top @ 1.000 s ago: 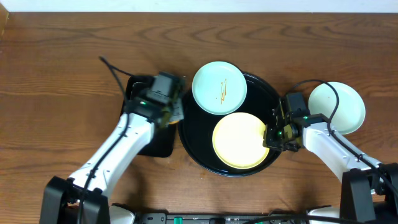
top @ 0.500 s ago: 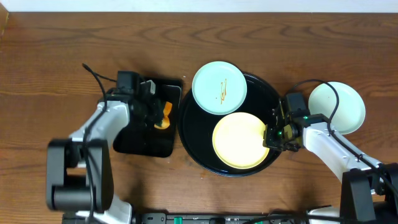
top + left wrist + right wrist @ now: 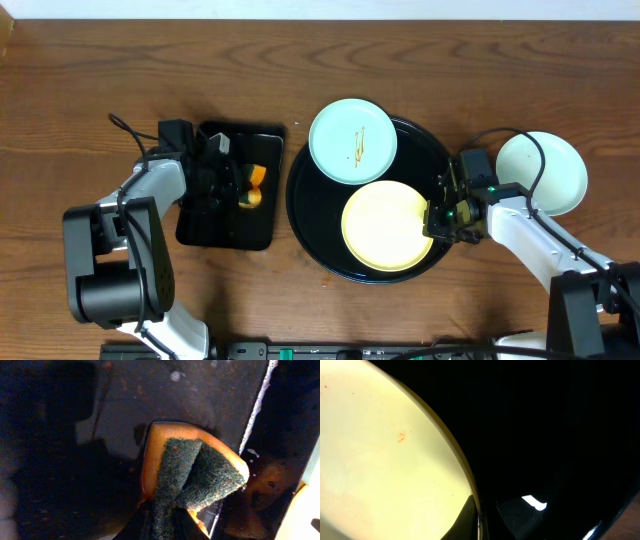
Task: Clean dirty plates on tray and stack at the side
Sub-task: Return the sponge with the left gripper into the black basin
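The round black tray [image 3: 308,222] holds the pale yellow plate [image 3: 385,228] and a mint-blue plate [image 3: 352,140] with thin orange-brown smears, lying over its upper-left rim. A second mint-blue plate [image 3: 541,172] lies on the bare wood at the right. My right gripper [image 3: 440,218] is shut on the yellow plate's right rim; in the right wrist view its fingers [image 3: 481,522] pinch the plate [image 3: 380,455] edge over the tray [image 3: 560,430]. My left gripper [image 3: 238,187] is opening on an orange sponge with a green scouring pad [image 3: 256,185], which also shows in the left wrist view [image 3: 192,472].
A smaller rectangular black tray [image 3: 225,232] lies left of the round tray, under my left gripper; its wet, stained floor [image 3: 200,395] shows in the left wrist view. Dark wood tabletop [image 3: 100,80] surrounds everything.
My left arm has swung left, away from the round tray's edge, and carried the sponge over the rectangular tray. The right arm and the plates have not moved.
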Available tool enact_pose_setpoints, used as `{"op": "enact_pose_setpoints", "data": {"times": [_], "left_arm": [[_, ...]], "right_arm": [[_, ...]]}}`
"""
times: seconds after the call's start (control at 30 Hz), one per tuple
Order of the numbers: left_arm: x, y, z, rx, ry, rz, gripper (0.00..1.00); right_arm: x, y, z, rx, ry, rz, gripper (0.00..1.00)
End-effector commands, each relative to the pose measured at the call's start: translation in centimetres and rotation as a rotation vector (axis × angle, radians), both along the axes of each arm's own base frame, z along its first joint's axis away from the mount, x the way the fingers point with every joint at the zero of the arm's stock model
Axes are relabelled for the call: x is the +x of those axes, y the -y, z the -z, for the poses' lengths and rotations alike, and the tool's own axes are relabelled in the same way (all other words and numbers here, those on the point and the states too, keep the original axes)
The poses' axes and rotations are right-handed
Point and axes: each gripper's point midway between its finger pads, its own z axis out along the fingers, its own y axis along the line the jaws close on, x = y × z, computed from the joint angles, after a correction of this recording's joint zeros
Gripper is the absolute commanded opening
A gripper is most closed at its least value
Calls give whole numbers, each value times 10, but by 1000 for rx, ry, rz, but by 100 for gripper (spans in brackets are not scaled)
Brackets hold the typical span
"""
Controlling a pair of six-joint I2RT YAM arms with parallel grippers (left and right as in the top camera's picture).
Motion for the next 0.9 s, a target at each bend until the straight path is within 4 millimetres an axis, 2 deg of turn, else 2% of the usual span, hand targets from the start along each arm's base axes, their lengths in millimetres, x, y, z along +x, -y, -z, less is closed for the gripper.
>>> {"op": "enact_pose_setpoints", "data": {"times": [0.0, 0.1, 0.17, 0.23, 0.33, 0.4, 0.57, 0.8, 0.87], "left_arm": [[-7, 5, 5, 11, -19, 29, 15], [-5, 18, -10, 12, 26, 67, 17], [-4, 28, -19, 15, 56, 98, 23], [-4, 34, -23, 41, 74, 119, 34], [-5, 25, -19, 144, 46, 69, 51], [-7, 17, -17, 206, 24, 36, 57], [-9, 14, -31, 224, 37, 8, 62], [-7, 14, -80, 219, 168, -10, 66], [-8, 14, -87, 219, 185, -12, 67]], "right_arm": [[-2, 16, 8, -98, -6, 15, 1], [4, 17, 8, -107, 18, 17, 1], [9, 17, 7, -108, 40, 19, 1], [14, 16, 6, -105, 63, 9, 1], [18, 15, 5, -105, 82, -16, 1], [19, 15, 4, -108, 95, -46, 1], [28, 13, -9, -107, 149, -88, 1], [47, 5, -47, -62, 299, -106, 1], [48, -4, -57, -16, 332, -129, 1]]}}
